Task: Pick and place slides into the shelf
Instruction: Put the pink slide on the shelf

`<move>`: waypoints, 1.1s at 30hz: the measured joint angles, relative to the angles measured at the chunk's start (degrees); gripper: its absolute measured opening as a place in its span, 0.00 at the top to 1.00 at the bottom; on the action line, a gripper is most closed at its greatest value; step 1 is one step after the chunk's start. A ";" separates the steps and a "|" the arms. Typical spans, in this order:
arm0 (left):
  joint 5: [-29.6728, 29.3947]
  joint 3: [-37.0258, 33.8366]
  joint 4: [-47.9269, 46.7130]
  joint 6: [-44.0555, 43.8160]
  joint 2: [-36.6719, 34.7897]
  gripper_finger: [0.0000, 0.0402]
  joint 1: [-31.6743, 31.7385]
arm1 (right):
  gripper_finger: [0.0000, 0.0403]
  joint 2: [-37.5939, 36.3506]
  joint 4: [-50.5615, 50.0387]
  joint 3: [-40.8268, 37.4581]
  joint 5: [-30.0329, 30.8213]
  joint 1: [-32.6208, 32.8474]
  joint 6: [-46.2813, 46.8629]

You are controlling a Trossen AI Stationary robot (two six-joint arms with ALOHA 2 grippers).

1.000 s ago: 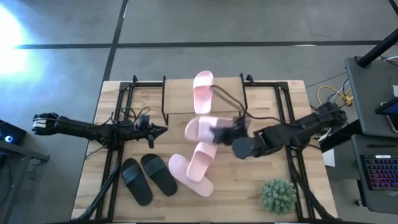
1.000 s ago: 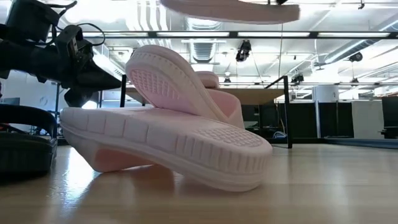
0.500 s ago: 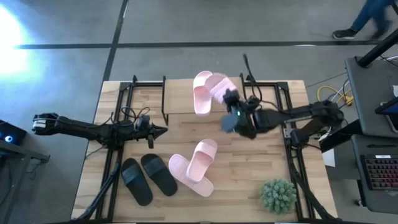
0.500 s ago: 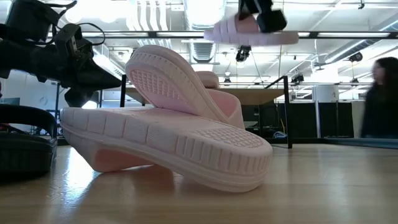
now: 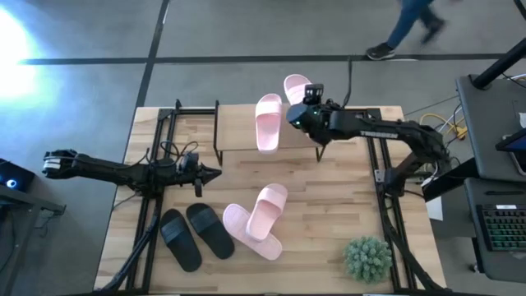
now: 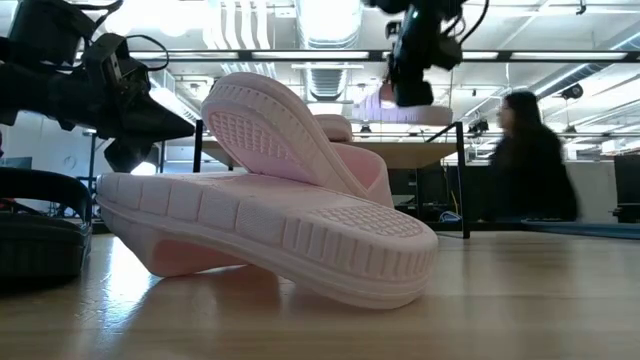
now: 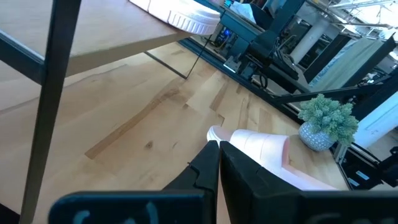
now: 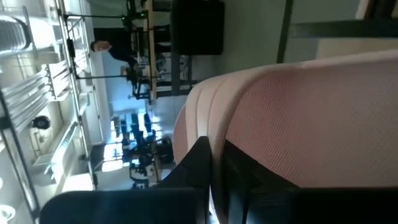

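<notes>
Altogether six slides show from above: four light pink and two black. One pink slide (image 5: 268,122) lies on the shelf (image 5: 238,131) at the counter's (image 5: 329,205) far edge. A second pink one (image 5: 295,85) is clamped in the right jaws (image 5: 306,105), just beside the first and over the shelf's far side; the right wrist view shows its strap pressed against the closed fingers (image 8: 205,168). Two more pink slides (image 5: 256,218) lie crossed, one on the other, near the counter's middle, and the black pair (image 5: 196,235) lies side by side to their left. A single green plant ball (image 5: 367,258) stands at the near right corner.

The right arm reaches in from the right, stretched long across the counter toward the shelf. The left arm lies low along the left side, its jaws (image 5: 215,172) pinched together and empty, pointing at the centre.
</notes>
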 joint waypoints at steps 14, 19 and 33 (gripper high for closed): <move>0.70 0.04 -0.05 0.00 -0.66 1.00 0.01 | 0.97 5.84 2.51 0.17 -0.77 -0.72 1.33; 0.81 0.04 -0.03 0.00 -0.64 1.00 0.01 | 0.97 5.55 5.19 0.17 -1.54 -0.61 1.50; 2.23 0.04 -0.05 -0.02 -0.63 1.00 0.02 | 0.97 5.55 0.07 1.17 -4.31 0.31 1.63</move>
